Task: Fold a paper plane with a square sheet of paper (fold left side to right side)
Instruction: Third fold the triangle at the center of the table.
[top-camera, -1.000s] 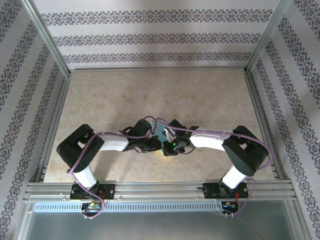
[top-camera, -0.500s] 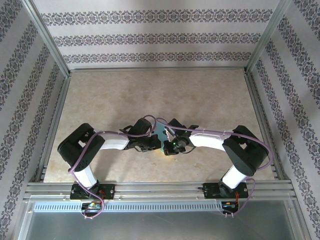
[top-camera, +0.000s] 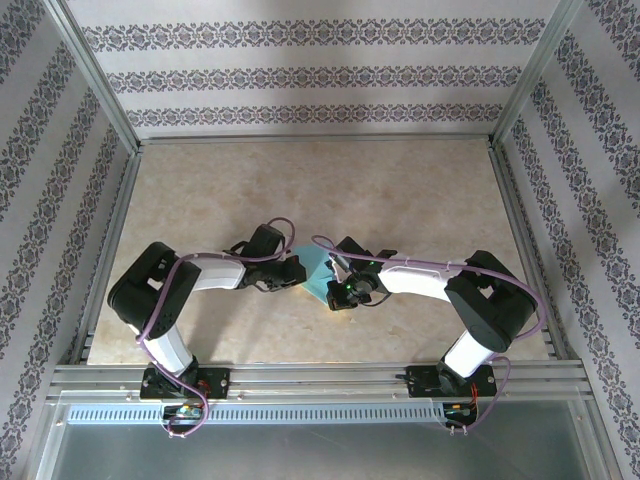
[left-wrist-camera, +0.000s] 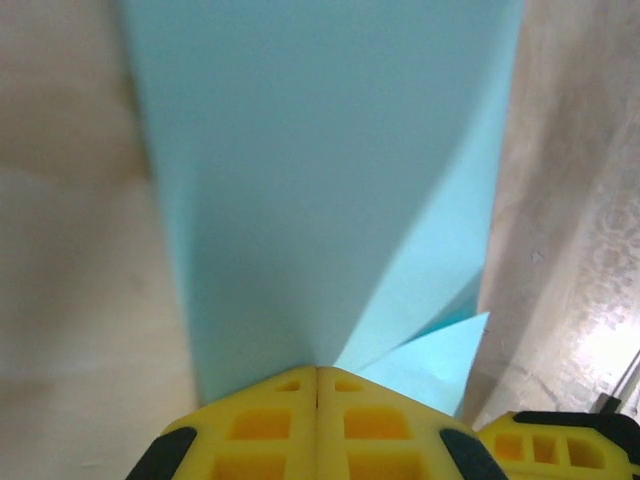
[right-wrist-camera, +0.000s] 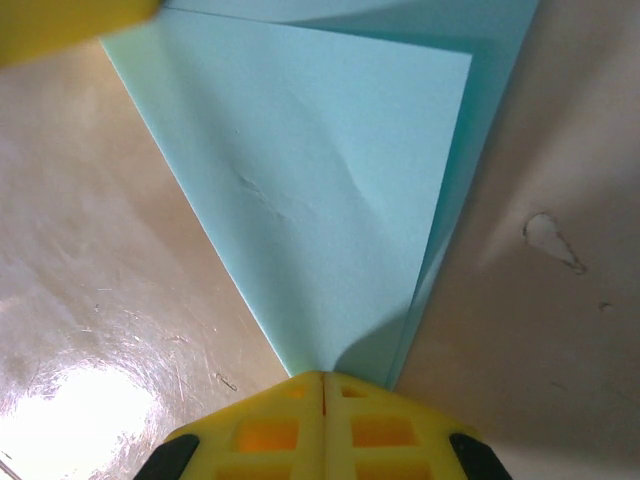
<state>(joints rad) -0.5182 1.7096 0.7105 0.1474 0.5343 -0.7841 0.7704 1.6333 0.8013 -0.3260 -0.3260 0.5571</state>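
The cyan paper (top-camera: 315, 271) sits near the middle of the worktop (top-camera: 400, 190), between the two wrists and a little nearer the arms' bases than the far wall. It is already partly folded: the right wrist view shows a triangular flap lying over a second layer, with a faint wrinkle across it, and the layers narrow toward a point. The left claw (left-wrist-camera: 317, 374) is clenched, its yellow fingertips pressed together on top of the paper as it slides along to press the crease. The right claw (right-wrist-camera: 322, 380) is likewise clamped tight on the narrow tip of the folded layers, and a shadow under the paper's edge there suggests that end is raised slightly off the surface. The step in hand looks like the lengthwise fold, with the left side already across on the right. That now calls for the left claw to keep rubbing along the crease while the right one anchors the tip, so the crease is pressed flat; a slip at either claw would skew the crease.
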